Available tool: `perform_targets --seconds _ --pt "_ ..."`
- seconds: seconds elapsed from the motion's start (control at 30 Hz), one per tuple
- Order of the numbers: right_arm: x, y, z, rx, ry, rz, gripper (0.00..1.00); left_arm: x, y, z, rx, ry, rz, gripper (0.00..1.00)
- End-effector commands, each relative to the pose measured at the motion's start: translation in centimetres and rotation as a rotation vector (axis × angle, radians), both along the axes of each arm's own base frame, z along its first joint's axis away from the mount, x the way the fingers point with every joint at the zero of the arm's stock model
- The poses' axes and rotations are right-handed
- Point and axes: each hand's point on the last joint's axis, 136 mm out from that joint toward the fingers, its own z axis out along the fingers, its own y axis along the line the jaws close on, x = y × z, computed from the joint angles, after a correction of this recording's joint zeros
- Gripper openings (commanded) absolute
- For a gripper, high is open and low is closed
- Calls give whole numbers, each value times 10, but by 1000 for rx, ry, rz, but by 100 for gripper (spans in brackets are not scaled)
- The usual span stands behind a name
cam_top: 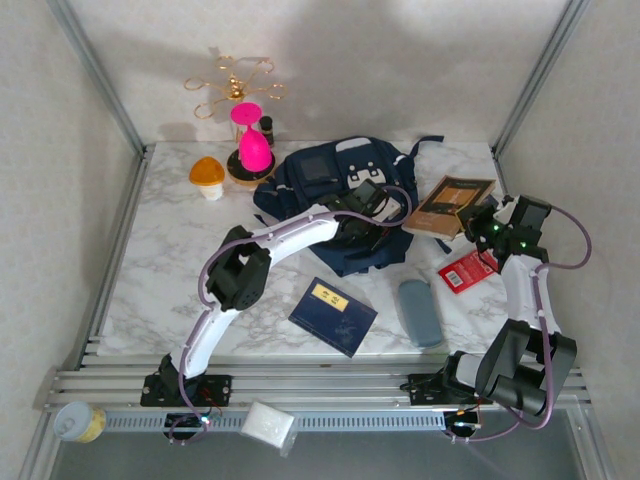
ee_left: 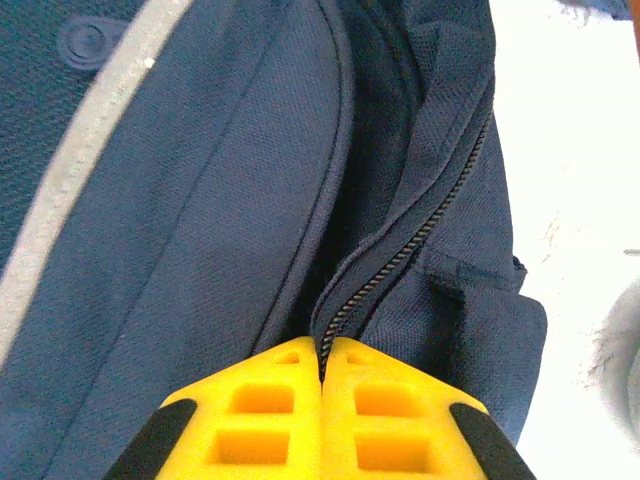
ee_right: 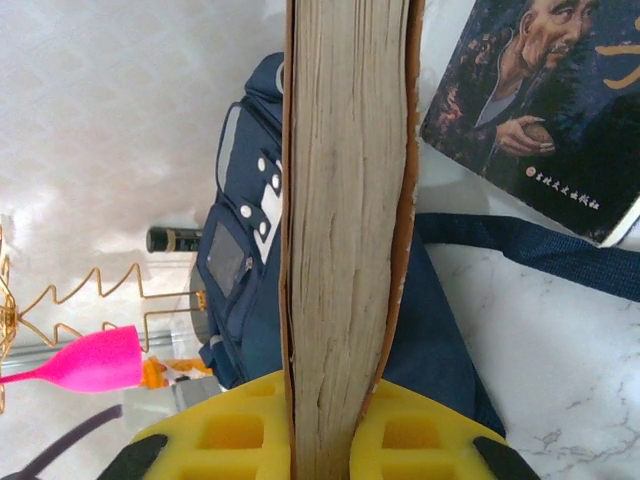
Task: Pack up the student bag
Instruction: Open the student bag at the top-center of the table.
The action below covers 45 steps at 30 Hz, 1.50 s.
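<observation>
Looking down from overhead, I see the student bag [cam_top: 300,190] lying flat on the marble desk [cam_top: 170,270], at the middle of its far side, with its front pocket facing up. The left jaws sit on the near right part of the bag. On the left wrist camera they are pressed fully together, and the bag's zip [ee_left: 400,260] runs straight into the seam between the yellow fingertips [ee_left: 305,400], so they are pinching the bag at its zip edge. The right jaws, just right of the bag, are clamped on a thick brown-covered book [ee_right: 345,250]. Its page edges face the wrist camera and its far end reaches toward the bag. Under that book, also right of the bag, a dark book with an old man's portrait [ee_right: 530,100] lies beside one of the bag's straps [ee_right: 540,255]. On the near side of the bag are a small navy book with a yellow label [cam_top: 333,315], a grey-blue pouch [cam_top: 420,312] and a red packet [cam_top: 465,270]. Left of the bag stand a pink goblet [cam_top: 250,140] and an orange mushroom figure [cam_top: 207,177].
</observation>
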Motion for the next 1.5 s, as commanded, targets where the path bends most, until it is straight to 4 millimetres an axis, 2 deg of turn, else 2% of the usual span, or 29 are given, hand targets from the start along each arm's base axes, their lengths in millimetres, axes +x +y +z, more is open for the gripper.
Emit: perform_targets --seconds 0.0,0.13,0.23,0.3,0.4,0.47,0.57,0.67,0.77,0.9,0.97,1.1,1.33,1.47 --pt "-7 3 22 -49 -55 37 0 30 24 91 -44 -208 143 0" --pt "-16 15 16 -27 -33 81 0 32 31 142 -106 -303 176 0" --pt "-21 38 17 -24 -25 164 0 35 40 174 -136 -367 219 0" --pt "-24 58 20 -12 -32 247 0 33 42 190 -154 -396 215 0" --pt "-30 79 22 -21 -29 328 0 30 43 200 -167 -414 201 0" --pt "-32 81 27 -56 -33 342 0 31 44 197 -154 -413 205 0" --pt "-33 72 36 -133 -44 308 0 29 44 181 -135 -377 207 0" --pt "-38 83 50 -97 -89 375 0 27 43 171 -131 -345 208 0" --pt "-42 82 56 -120 -68 387 0 23 41 164 -133 -312 194 0" --pt "-48 95 81 -73 -159 424 0 13 32 151 -154 -238 150 0" --pt "-52 104 80 -33 -154 478 0 9 29 142 -154 -201 139 0" --pt "-52 95 72 -125 -112 457 0 12 31 124 -118 -163 166 0" --pt "-49 72 97 -277 -104 357 0 12 34 101 -73 -125 191 0" --pt "-53 95 92 -129 -149 444 0 11 28 100 -113 -110 186 0"
